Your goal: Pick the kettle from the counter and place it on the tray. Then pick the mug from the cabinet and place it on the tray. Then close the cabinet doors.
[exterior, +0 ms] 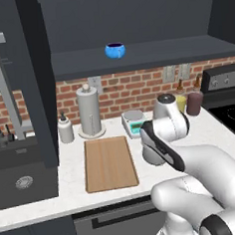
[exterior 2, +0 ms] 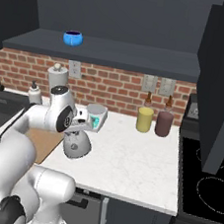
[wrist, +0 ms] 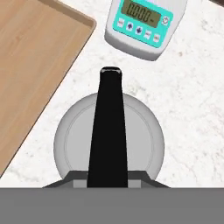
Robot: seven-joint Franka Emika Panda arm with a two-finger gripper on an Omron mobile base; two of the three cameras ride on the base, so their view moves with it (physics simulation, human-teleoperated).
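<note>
Cabinet stands open, high above the claw; its doors are swung wide to either side. Shelf runs across the upper wall.

Counter lies directly under the claw, white speckled stone; the dark sink is set into it far to the claw's left.

Tray sits flat on the counter just left of the claw, bare wood, its near corner close to the kettle but not touching.

Kettle is straight beneath the claw, upright on the counter beside the tray. Its black handle runs up the middle of the hand view.

Claw is lowered over the kettle, jaws drawn in close on the handle. The fingertips themselves are hidden, so contact cannot be confirmed; it reads as clenched on the handle.

Digital scale sits just beyond the claw, teal face, apart from the kettle.

Paper-towel roll and soap bottle stand back-left of the claw by the brick wall.

Mug, blue, sits on the cabinet shelf well above and behind the claw.
</note>
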